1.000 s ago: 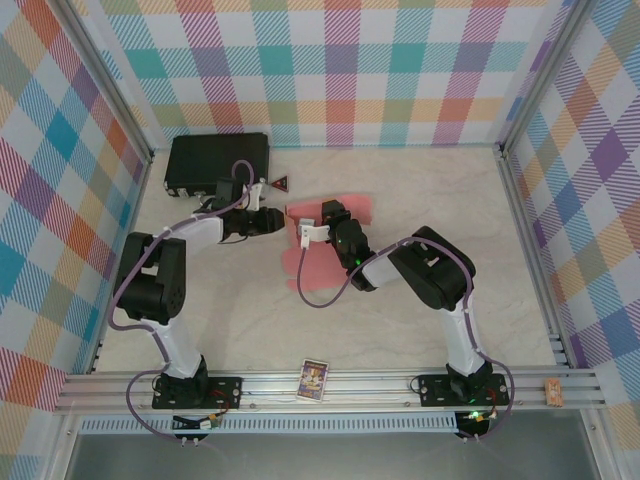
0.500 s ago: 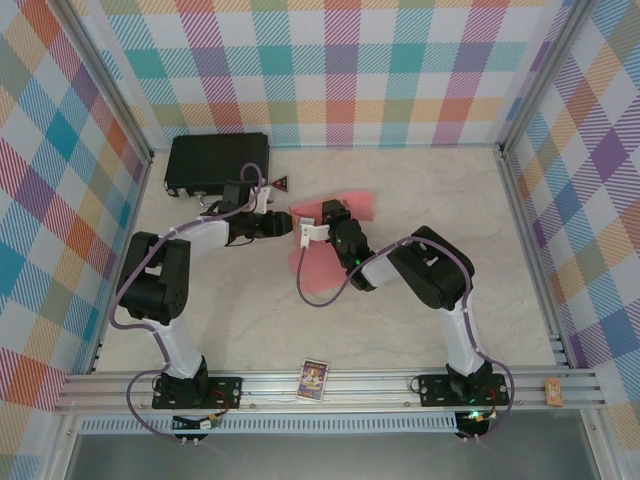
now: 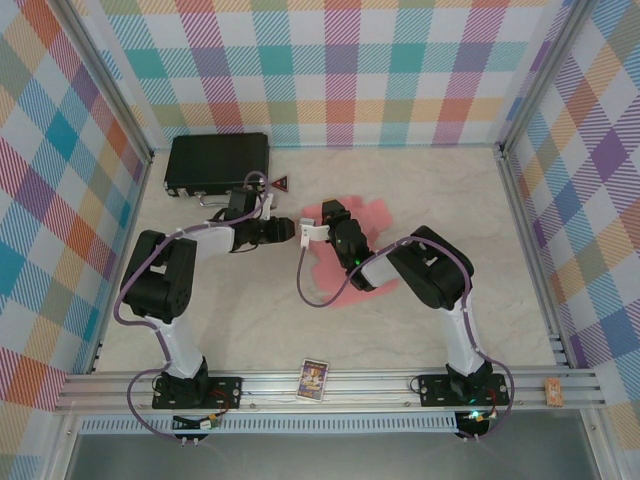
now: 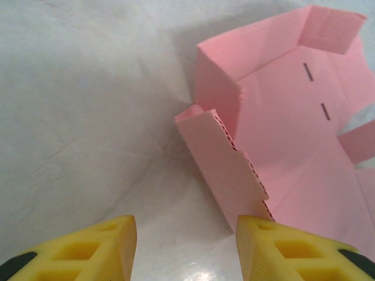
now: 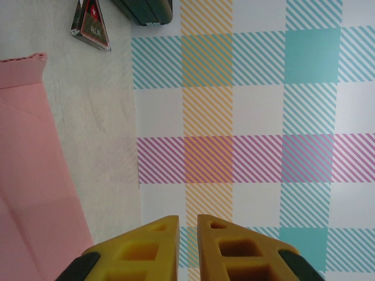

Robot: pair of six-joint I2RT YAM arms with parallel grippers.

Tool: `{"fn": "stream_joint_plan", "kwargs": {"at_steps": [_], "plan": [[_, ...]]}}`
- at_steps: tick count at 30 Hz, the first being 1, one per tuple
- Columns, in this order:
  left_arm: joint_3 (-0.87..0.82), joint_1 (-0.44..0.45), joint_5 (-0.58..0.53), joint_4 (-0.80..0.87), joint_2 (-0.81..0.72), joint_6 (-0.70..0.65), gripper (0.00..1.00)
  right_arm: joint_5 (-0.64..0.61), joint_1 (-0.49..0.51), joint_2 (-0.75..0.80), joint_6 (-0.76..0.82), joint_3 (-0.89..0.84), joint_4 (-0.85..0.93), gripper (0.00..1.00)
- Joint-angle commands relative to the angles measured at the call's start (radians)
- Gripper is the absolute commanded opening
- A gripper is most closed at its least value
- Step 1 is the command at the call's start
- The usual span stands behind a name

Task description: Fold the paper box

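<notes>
Pink paper box (image 3: 378,213) lies mid-table (image 3: 250,310), part folded, its middle hidden under the right arm (image 3: 430,265). Left gripper (image 4: 183,234) is half open and empty, just short of a raised flap. Right gripper (image 5: 187,234) is nearly closed – thin slit, nothing seen between – with the box cut off at the frame's left edge.

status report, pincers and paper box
Left pincer open, facing a raised flap of the paper box. Right pincer shut, nothing in it. Box partly folded, one wall up. Black case at the back, clear of it.
</notes>
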State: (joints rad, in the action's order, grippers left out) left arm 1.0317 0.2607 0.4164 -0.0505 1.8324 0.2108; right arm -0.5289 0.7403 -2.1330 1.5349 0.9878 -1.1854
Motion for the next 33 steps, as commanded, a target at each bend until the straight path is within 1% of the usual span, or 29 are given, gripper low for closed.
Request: {"fn": "stream_joint_plan", "kwargs": {"at_steps": [1,3,5,8,10,12,14,15,17,18,19,23,24,26,27,30,33], "plan": [[-0.003,0.006,-0.105,0.031,-0.074,0.016,0.48,-0.035,0.005,0.002,-0.019,0.031,0.001,0.19],[-0.016,0.005,-0.141,0.047,-0.116,0.029,0.48,-0.054,0.001,0.040,-0.078,0.032,0.065,0.22],[-0.034,0.005,-0.167,0.050,-0.171,0.046,0.49,-0.074,-0.004,0.096,-0.171,0.036,0.189,0.27],[-0.060,0.008,-0.189,0.061,-0.260,0.073,0.56,-0.092,-0.018,0.197,-0.355,0.045,0.418,0.35],[-0.065,0.017,-0.191,0.090,-0.300,0.103,0.57,-0.084,-0.032,0.260,-0.487,0.064,0.610,0.40],[-0.078,0.048,-0.202,0.121,-0.335,0.139,0.56,-0.044,-0.061,0.329,-0.680,0.107,0.858,0.46],[-0.092,0.093,-0.217,0.150,-0.362,0.169,0.56,0.031,-0.105,0.385,-0.867,0.157,1.078,0.51],[-0.099,0.121,-0.226,0.158,-0.374,0.193,0.55,0.069,-0.139,0.411,-0.965,0.184,1.152,0.54],[-0.120,0.177,-0.237,0.151,-0.392,0.240,0.50,0.171,-0.207,0.445,-1.117,0.235,1.298,0.56],[-0.129,0.207,-0.249,0.143,-0.395,0.269,0.46,0.192,-0.242,0.456,-1.190,0.255,1.344,0.57],[-0.138,0.245,-0.253,0.130,-0.393,0.301,0.43,0.209,-0.276,0.462,-1.254,0.276,1.376,0.61],[-0.134,0.365,-0.243,0.084,-0.330,0.369,0.35,0.307,-0.376,0.442,-1.402,0.376,1.530,0.69],[-0.128,0.394,-0.245,0.070,-0.304,0.381,0.33,0.358,-0.399,0.418,-1.421,0.419,1.587,0.69],[-0.110,0.436,-0.237,0.046,-0.244,0.400,0.28,0.447,-0.435,0.374,-1.474,0.483,1.672,0.67],[-0.101,0.451,-0.221,0.026,-0.208,0.411,0.25,0.492,-0.446,0.357,-1.494,0.500,1.693,0.67],[-0.094,0.470,-0.179,-0.055,-0.111,0.451,0.16,0.566,-0.467,0.325,-1.532,0.527,1.728,0.67],[-0.075,0.472,-0.189,-0.044,-0.041,0.461,0.11,0.598,-0.469,0.305,-1.532,0.540,1.739,0.68]]}}
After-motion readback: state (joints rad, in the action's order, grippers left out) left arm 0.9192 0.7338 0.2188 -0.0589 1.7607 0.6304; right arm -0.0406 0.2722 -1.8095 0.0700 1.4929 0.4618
